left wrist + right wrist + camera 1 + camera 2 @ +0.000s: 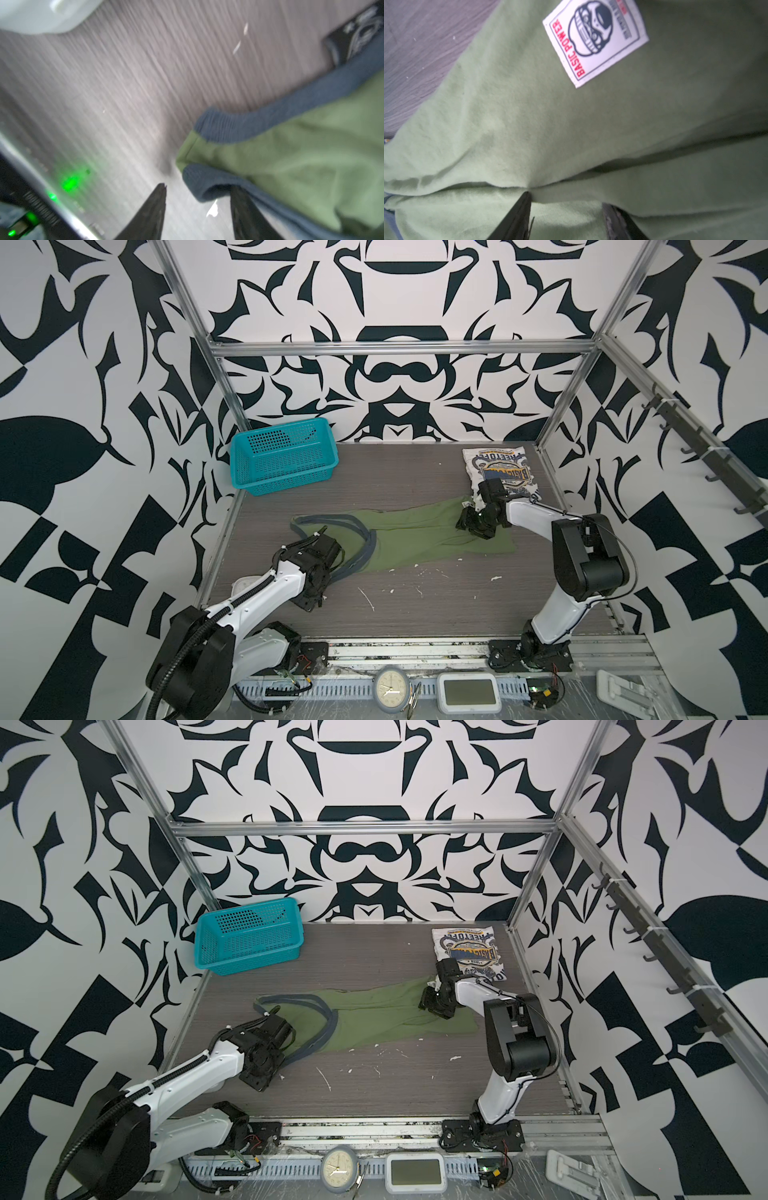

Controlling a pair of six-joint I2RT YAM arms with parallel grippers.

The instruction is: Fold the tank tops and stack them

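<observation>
Lengthwise, the olive tank top (415,531) runs left-right, straps (372,541) leftward, both jaws parted.

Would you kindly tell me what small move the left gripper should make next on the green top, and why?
Probably close the left gripper on the blue trim: its jaws stand apart at a corner of the green top, one finger right beside that trim, with nothing held yet.
</observation>
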